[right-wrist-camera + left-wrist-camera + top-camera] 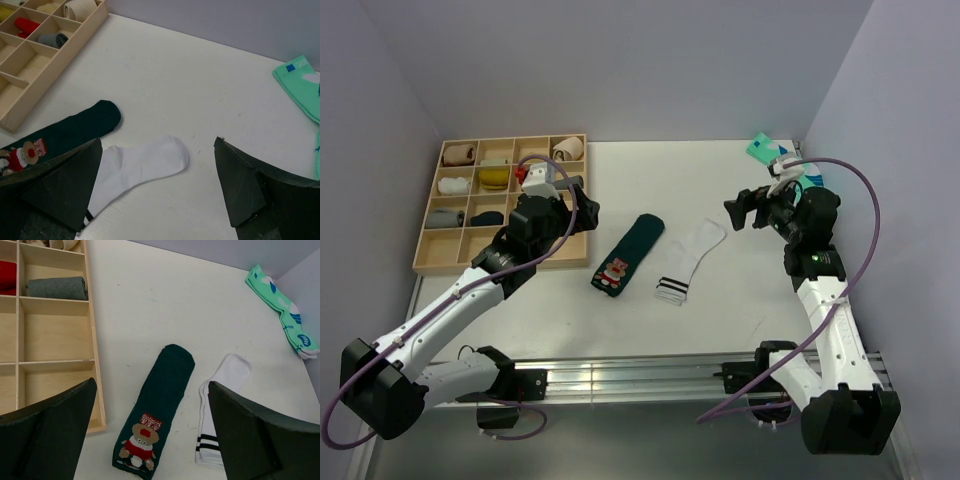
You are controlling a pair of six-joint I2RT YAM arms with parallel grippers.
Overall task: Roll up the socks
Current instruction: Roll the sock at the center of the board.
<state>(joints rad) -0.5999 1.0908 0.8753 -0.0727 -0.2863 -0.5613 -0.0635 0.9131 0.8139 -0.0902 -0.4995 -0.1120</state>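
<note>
The dark green sock [628,255] lies flat on the white table, its red-and-white figure at the near cuff. The white sock [688,258] with black cuff stripes lies flat just right of it, close beside it. My left gripper [578,207] is open and empty, hovering above the table left of the green sock. In the left wrist view the green sock [160,405] and white sock [222,390] lie below the open gripper [151,386]. My right gripper [745,210] is open and empty, above and right of the white sock's toe [145,162]. The green sock's toe [75,127] shows too.
A wooden compartment tray [445,268] holding several rolled socks stands at the left, under my left arm; its rim shows in the left wrist view [94,340]. A mint-green pair [775,158] lies at the far right corner by the wall.
</note>
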